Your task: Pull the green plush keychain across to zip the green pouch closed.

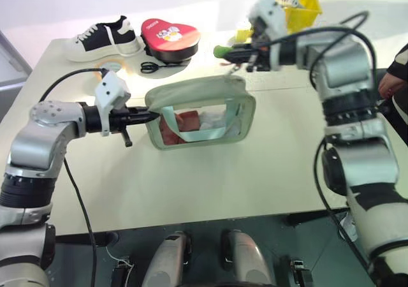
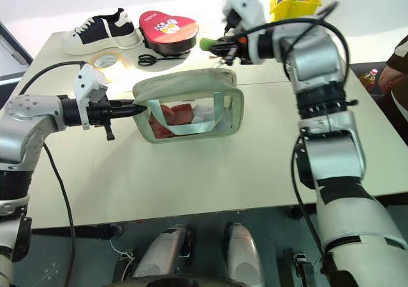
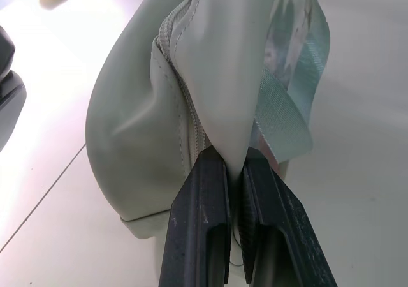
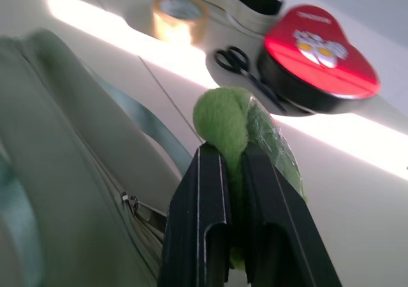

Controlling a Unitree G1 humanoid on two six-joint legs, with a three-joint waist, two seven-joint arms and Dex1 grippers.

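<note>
In the centre of the head view we see the green pouch [image 1: 201,111] standing on the white table [image 1: 255,172], its clear window facing us, with red and white things inside and a mint strap across it. The left gripper [image 1: 152,115], in the middle left of the frame, has its two black fingers pressed together on the left end of the pouch; in the left wrist view the fabric is pinched between them. The right gripper [image 1: 228,51], in the upper middle of the frame, is above the pouch's upper right corner and pinches the green plush keychain [image 4: 233,124] between its fingers. In the upper left of the frame we see a sneaker [image 1: 102,39], a red heart-shaped case [image 1: 169,37], scissors [image 1: 150,66] and a roll of tape [image 4: 180,14].
</note>
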